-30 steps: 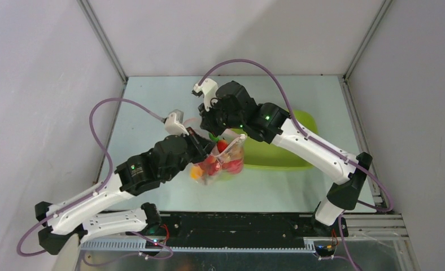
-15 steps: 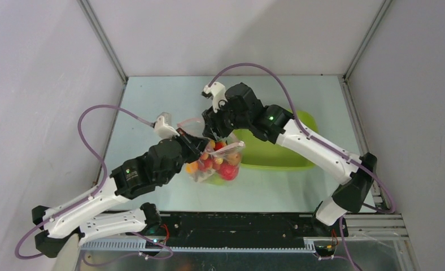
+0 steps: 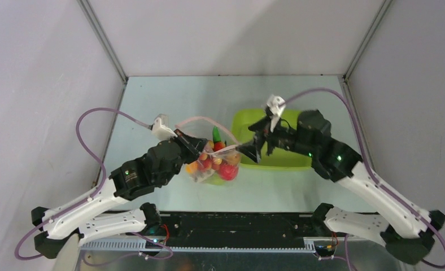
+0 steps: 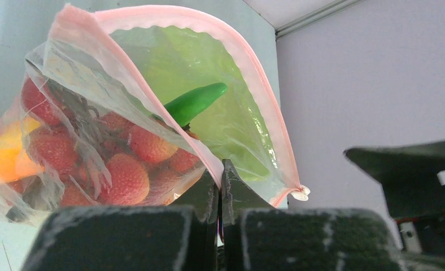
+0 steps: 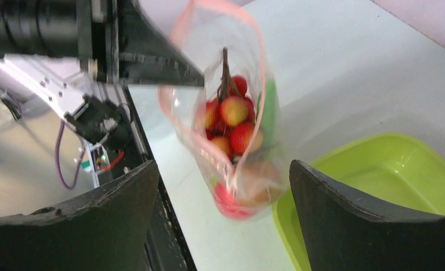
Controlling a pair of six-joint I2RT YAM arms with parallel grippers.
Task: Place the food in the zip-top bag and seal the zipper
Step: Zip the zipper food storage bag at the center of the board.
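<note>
The zip-top bag [image 3: 218,167] hangs from my left gripper [image 3: 208,148], which is shut on the near side of the pink zipper [image 4: 254,84]. The bag's mouth gapes open. Inside lies the food: red lychees [image 4: 127,178], orange pieces [image 4: 0,161] and a long green pod [image 4: 195,103] that pokes up toward the mouth. My right gripper [image 3: 253,144] stands open just right of the bag, apart from it, holding nothing. In the right wrist view the bag [image 5: 237,141] hangs ahead between the wide-spread fingers [image 5: 367,217].
A lime-green tub [image 3: 291,155] sits on the table right of the bag, under my right gripper, and shows in the right wrist view [image 5: 395,180]. Pale walls close in the table on three sides. The arms' base rail [image 3: 237,226] runs along the near edge.
My right gripper has let go of the bag's mouth, opened wide and swung right over the tub. The left gripper, still holding the bag, drifted slightly left.
</note>
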